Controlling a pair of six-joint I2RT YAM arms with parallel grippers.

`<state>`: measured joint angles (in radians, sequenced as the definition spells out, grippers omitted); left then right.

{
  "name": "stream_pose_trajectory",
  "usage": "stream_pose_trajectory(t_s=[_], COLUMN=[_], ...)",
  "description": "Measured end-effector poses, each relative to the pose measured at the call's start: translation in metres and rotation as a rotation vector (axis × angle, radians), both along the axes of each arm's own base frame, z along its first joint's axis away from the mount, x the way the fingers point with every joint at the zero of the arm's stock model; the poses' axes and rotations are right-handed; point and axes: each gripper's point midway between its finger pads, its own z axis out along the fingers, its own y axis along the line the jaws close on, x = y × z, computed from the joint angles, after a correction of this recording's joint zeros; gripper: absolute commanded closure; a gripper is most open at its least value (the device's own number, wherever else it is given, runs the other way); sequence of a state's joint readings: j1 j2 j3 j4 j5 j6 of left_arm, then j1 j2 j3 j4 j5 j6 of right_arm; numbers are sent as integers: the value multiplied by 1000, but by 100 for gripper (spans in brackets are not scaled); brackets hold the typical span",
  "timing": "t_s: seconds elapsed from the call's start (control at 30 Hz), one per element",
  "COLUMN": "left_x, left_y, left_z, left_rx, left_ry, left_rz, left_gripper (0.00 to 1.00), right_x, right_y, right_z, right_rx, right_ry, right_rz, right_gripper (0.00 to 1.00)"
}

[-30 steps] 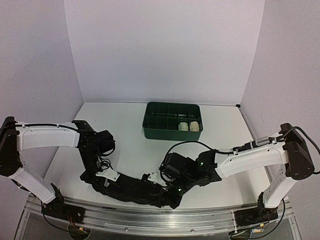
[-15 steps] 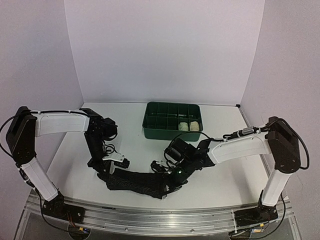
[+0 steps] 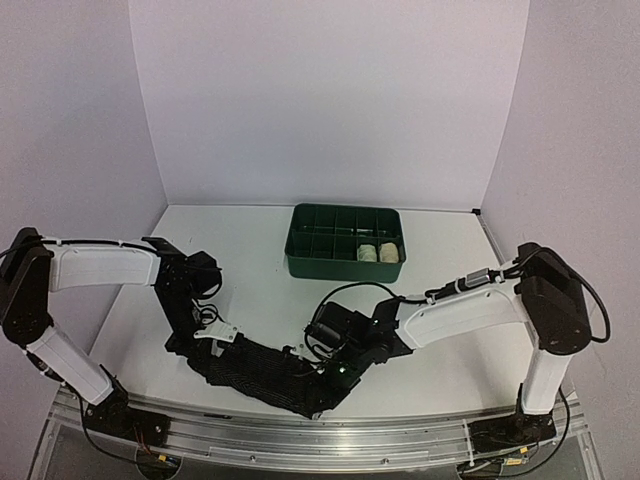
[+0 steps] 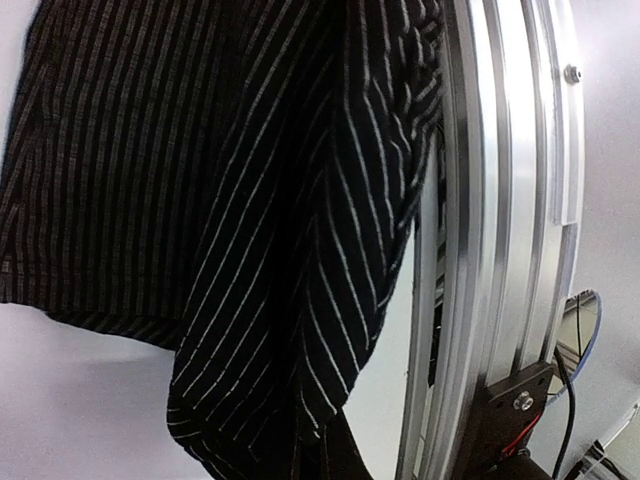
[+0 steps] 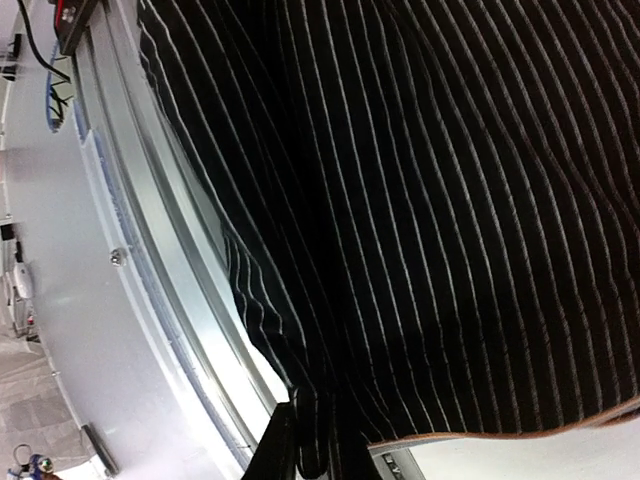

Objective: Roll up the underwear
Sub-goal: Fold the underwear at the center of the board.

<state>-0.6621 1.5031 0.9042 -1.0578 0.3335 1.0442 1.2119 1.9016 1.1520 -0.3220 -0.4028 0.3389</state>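
A black underwear (image 3: 265, 368) with thin white stripes lies stretched across the table near its front edge. My left gripper (image 3: 205, 345) is shut on its left end, and my right gripper (image 3: 335, 375) pinches its right end. The left wrist view shows the striped underwear (image 4: 200, 200) bunching down into the left gripper (image 4: 320, 455), whose fingers it covers. The right wrist view has the underwear (image 5: 450, 200) gathered into the right gripper (image 5: 310, 450), beside one dark finger (image 5: 272, 450). Two pale rolls of cloth (image 3: 377, 252) sit in the tray.
A green divided tray (image 3: 345, 243) stands at the back middle of the table. An aluminium rail (image 3: 320, 425) runs along the front edge, close under the cloth, and shows as the rail (image 4: 500, 200) and the rail (image 5: 150, 250) in the wrist views.
Both grippers carried the black underwear away from the front edge, then brought it down again. The cloth still lies stretched between them.
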Motion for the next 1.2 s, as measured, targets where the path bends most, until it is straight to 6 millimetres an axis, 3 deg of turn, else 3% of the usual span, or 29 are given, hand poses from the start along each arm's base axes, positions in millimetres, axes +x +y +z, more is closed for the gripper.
stream_pose_trajectory(t_s=[0.03,0.13,0.33,0.4,0.5,0.63,0.77,1.0,1.2], left_x=[-4,-8,-3,-2,-2,-2,-1,7,9], left_y=[4,8,0,-1,-1,-1,-7,-22,-35], left_z=[-3,-2,1,1,1,1,10,25,41], left_rx=[2,-7,-42,-45,-46,-45,-64,-108,-126], left_ry=[-5,-29,-83,-89,-92,-89,-75,-68,7], left_rz=[-2,-7,-24,-28,-31,-31,-26,-8,21], left_gripper=[100,100,100,100,100,100,100,100,100], right_x=[-1,-5,2,10,27,66,88,78,72], right_y=[0,-2,9,12,13,10,9,13,19], right_z=[-1,-4,17,36,62,75,50,-20,-30], right_rx=[-6,-25,9,49,89,70,-10,-125,-81], right_ry=[-12,-40,-107,-157,-233,-349,-357,-242,-152], right_rz=[5,23,45,33,-21,-165,-259,-267,-282], right_gripper=[64,56,54,62,88,99,100,100,100])
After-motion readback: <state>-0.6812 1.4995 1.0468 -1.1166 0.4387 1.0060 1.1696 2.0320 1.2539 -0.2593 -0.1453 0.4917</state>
